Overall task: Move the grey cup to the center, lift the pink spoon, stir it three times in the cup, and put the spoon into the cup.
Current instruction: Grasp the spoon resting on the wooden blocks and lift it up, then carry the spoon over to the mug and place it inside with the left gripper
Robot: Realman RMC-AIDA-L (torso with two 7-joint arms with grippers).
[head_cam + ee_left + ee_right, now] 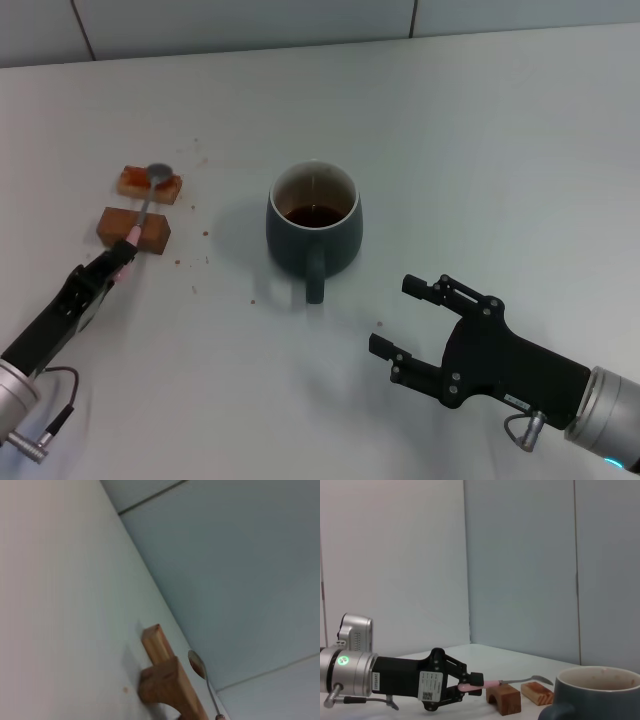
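Upright grey cup [314,222] holds brown liquid; pink spoon [143,205] bridges two blocks [134,230].

Dark grey-green cup [314,222], cream inside; pale pink spoon [143,204]; brown blocks [134,229].

There is one grey cup [314,222] at the middle of the table [480,150]. One pink spoon [145,197] is held in the left gripper at the far left. Two brown blocks are there with it: the farther block [149,183] and the nearer block [133,230]. Two grippers are in view, the left gripper [112,264] and the right gripper [405,320].
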